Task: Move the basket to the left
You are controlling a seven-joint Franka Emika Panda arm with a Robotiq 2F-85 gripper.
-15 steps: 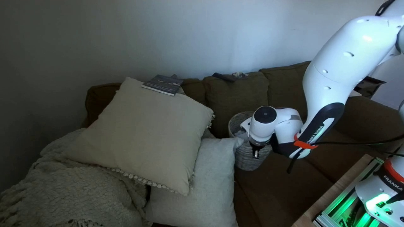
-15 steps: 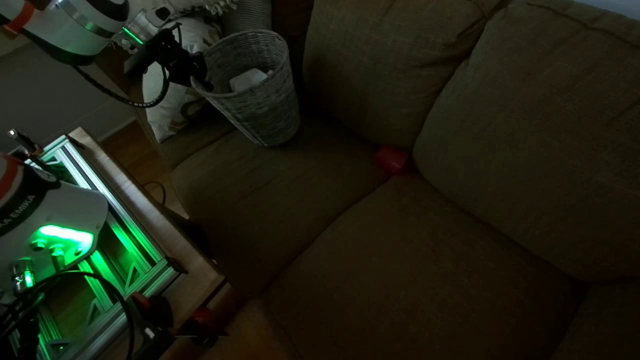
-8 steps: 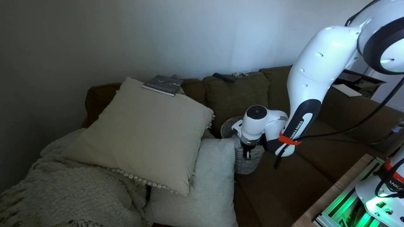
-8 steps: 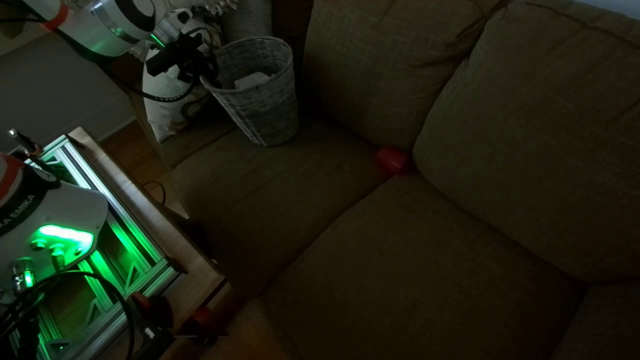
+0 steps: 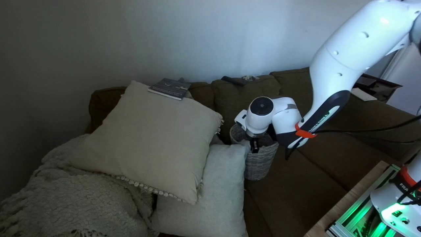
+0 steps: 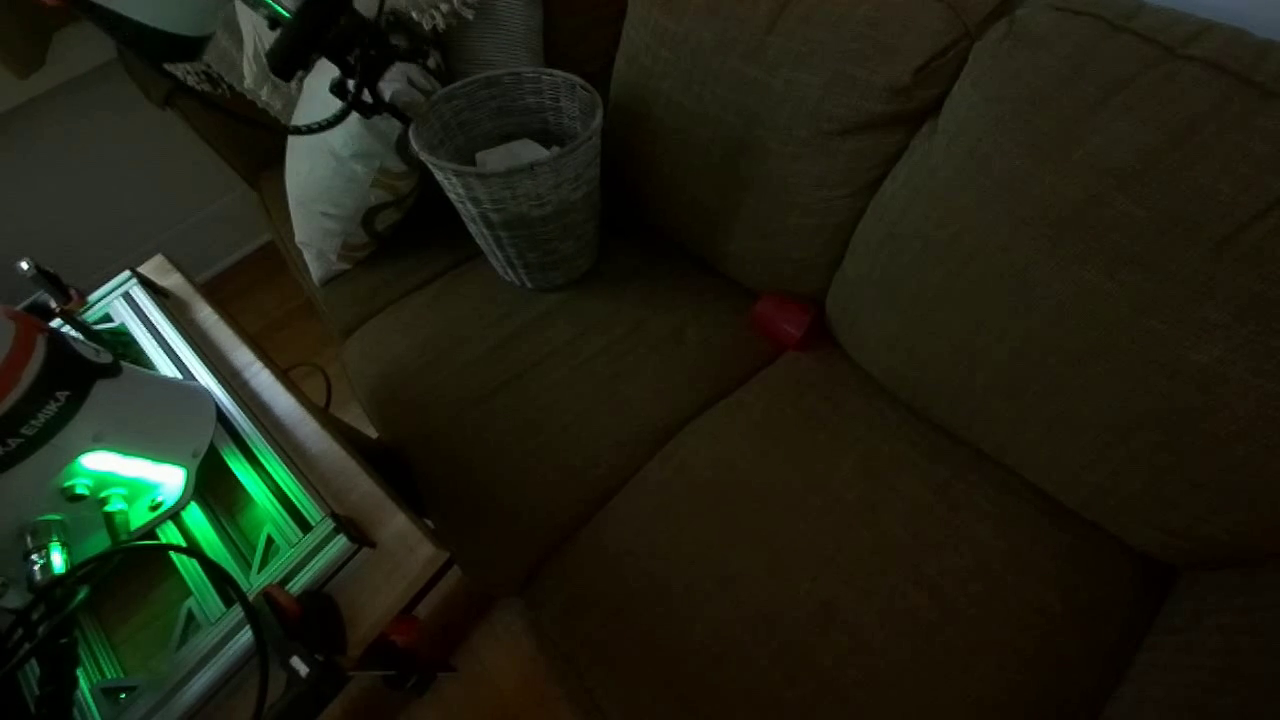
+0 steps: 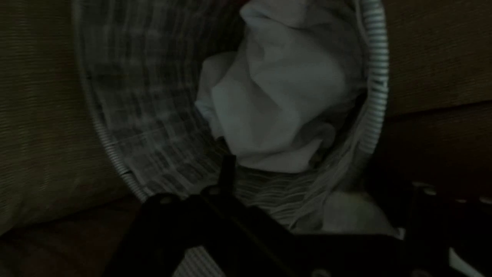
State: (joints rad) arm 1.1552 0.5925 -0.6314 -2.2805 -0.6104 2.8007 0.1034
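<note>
The basket [image 6: 545,225], a grey woven bucket with white cloth [image 7: 269,96] inside, stands nearly upright on the brown sofa. In an exterior view its wall [image 5: 258,168] shows beside the light pillow, part of its rim hidden by the hand. My gripper [image 6: 385,105] is at the rim on the pillow side, at about rim height. From the wrist, the gripper [image 7: 298,165] looks open, its dark fingers far apart with no grip on the rim visible. The near part of the rim is hidden behind the gripper, so I cannot tell whether they touch.
A pale pillow [image 5: 213,194] lies right against the basket's side. Beyond it a large cream pillow [image 5: 148,141] carries a book [image 5: 170,88]. A red object [image 6: 785,320] sits in the sofa crease. A wooden table edge [image 6: 300,440] borders the robot's base.
The jaws have opened from shut and the hand has risen over the last half second. The basket shifted slightly left in an exterior view earlier, then settled from a tilt to more upright.
</note>
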